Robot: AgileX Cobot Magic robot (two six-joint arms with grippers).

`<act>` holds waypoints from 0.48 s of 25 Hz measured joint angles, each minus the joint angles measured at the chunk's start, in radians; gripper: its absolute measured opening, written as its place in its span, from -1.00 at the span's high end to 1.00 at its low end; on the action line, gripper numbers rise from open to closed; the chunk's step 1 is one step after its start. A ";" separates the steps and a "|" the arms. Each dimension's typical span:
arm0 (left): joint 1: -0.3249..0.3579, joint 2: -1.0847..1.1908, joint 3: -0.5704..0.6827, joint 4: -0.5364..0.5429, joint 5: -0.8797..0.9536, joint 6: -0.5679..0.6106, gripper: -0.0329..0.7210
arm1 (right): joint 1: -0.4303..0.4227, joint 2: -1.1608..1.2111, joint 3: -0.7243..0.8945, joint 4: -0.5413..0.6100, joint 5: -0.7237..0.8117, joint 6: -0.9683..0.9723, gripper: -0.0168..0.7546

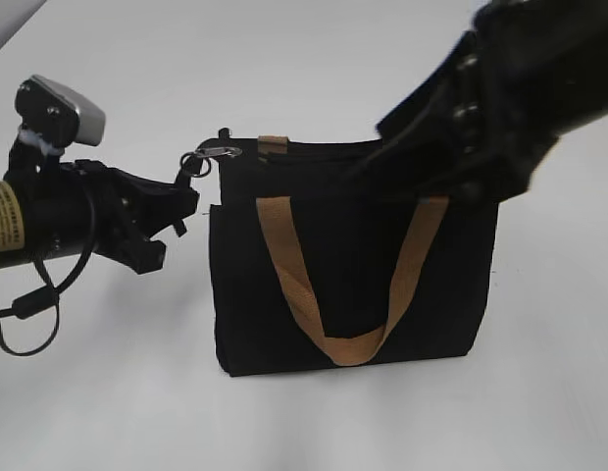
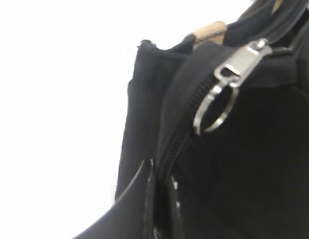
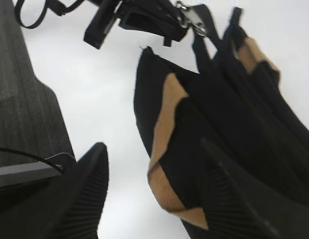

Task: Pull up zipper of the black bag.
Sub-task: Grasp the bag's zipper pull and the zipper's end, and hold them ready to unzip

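Right gripper (image 3: 154, 199), jaws wide, straddling black bag (image 1: 353, 285); left gripper (image 1: 177, 211), jaws shut, just beside zipper (image 1: 208, 157); pull apparently at track's end.

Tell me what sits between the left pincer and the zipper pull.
A short stretch of zipper: the left wrist view shows it between the left pincer and the pull.

Exterior view faces black bag (image 1: 348, 265) front from slightly above, both wrist views close, sharing zipper (image 2: 229, 84).
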 joint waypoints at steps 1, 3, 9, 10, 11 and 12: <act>0.000 -0.012 0.001 0.001 0.021 -0.015 0.90 | 0.028 0.035 -0.020 -0.004 0.000 -0.007 -0.17; 0.000 -0.038 0.004 0.002 0.057 -0.050 0.90 | 0.085 0.120 -0.069 -0.019 -0.009 -0.014 -0.17; 0.000 -0.133 0.004 0.005 0.124 -0.129 0.90 | 0.187 0.313 -0.212 -0.087 -0.056 -0.022 -0.16; 0.000 -0.148 0.004 0.010 0.136 -0.139 0.90 | 0.200 0.337 -0.234 -0.090 -0.055 -0.022 -0.13; 0.000 -0.163 0.004 0.012 0.147 -0.147 0.90 | 0.208 0.354 -0.252 -0.091 -0.053 -0.022 -0.10; 0.000 -0.178 0.004 0.019 0.153 -0.159 0.90 | 0.215 0.369 -0.263 -0.091 -0.052 -0.022 -0.05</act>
